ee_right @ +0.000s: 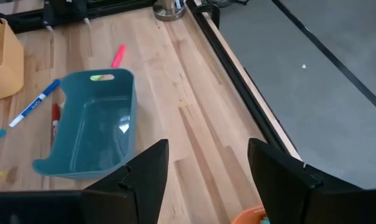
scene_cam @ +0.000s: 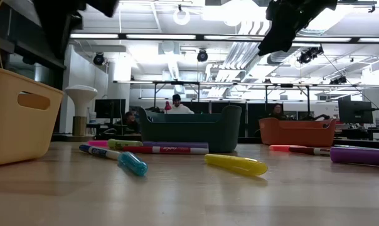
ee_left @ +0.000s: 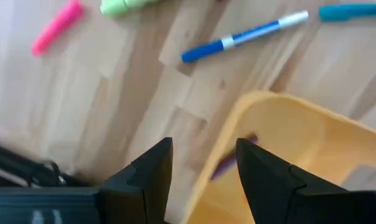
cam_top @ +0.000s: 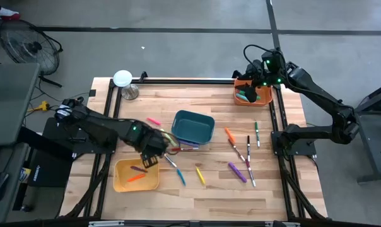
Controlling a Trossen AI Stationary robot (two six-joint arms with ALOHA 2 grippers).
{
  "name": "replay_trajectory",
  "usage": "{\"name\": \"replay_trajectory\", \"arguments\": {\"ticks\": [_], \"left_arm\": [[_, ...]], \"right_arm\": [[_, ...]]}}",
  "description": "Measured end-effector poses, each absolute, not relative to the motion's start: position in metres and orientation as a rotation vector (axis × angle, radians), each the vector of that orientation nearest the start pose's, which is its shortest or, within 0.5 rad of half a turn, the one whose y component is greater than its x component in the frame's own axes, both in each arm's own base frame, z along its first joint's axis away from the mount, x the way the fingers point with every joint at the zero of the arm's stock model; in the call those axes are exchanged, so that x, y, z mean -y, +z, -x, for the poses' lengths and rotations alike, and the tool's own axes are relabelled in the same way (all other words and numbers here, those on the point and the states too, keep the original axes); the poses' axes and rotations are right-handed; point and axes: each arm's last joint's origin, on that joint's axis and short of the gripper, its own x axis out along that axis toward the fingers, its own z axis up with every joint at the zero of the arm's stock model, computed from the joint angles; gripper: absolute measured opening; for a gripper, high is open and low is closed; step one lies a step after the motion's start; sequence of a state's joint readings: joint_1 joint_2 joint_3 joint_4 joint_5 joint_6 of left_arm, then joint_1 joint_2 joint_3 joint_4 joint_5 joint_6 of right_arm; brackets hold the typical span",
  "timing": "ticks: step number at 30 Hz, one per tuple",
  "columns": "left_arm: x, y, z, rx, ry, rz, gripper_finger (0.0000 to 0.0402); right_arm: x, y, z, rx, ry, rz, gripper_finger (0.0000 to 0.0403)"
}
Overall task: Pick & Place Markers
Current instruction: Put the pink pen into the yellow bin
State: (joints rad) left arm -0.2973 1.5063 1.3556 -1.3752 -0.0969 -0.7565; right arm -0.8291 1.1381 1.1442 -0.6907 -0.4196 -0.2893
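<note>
the left pincer (cam_top: 150, 159) hangs over the far right edge of the yellow bin (cam_top: 121, 182) at the near left of the wooden surface (cam_top: 203, 195), its fingers (ee_left: 152, 168) apart with nothing between them. inside that bin lie an orange marker (cam_top: 135, 178) and a purple one (ee_left: 228, 163). the right pincer (cam_top: 248, 92) is over the orange bin (cam_top: 262, 98) at the far right corner, its fingers (ee_right: 147, 163) also spread and empty. a teal bin (cam_top: 193, 127) stands near the middle of the surface. the remaining markers are scattered on the wood: a pink marker (cam_top: 153, 121) just left of the teal bin, a blue-and-white marker (ee_left: 244, 37) and a blue-capped one (cam_top: 180, 177) right of the yellow bin, a yellow marker (cam_top: 200, 176) beside those, and to the right a purple marker (cam_top: 236, 172), an orange one (cam_top: 229, 134), a green-ended one (cam_top: 257, 133) and several thin white-barrelled ones (cam_top: 247, 153). a white lamp-like stand (cam_top: 123, 80) sits at the far left edge.
</note>
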Motion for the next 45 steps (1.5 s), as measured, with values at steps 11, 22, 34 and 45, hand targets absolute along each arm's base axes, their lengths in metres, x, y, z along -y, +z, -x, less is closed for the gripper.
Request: {"name": "replay_trajectory", "arguments": {"ticks": [11, 22, 34, 45], "left_arm": [[0.007, 0.294, -0.263, -1.426, 0.368, 0.184, 0.014], [-0.065, 0.264, -0.255, -1.488, 0.258, 0.158, 0.0145], [-0.111, 0.23, -0.235, -1.49, 0.092, 0.034, 0.0207], [-0.139, 0.2, -0.213, -1.457, -0.031, -0.04, 0.0209]], "right_arm": [[0.159, 0.344, -0.161, -0.616, -0.31, -0.153, 0.0208], [0.158, 0.339, -0.157, -0.684, -0.398, -0.208, 0.0208], [0.159, 0.339, -0.157, -0.677, -0.468, -0.297, 0.0208], [0.159, 0.34, -0.157, -0.664, -0.475, -0.308, 0.0208]]}}
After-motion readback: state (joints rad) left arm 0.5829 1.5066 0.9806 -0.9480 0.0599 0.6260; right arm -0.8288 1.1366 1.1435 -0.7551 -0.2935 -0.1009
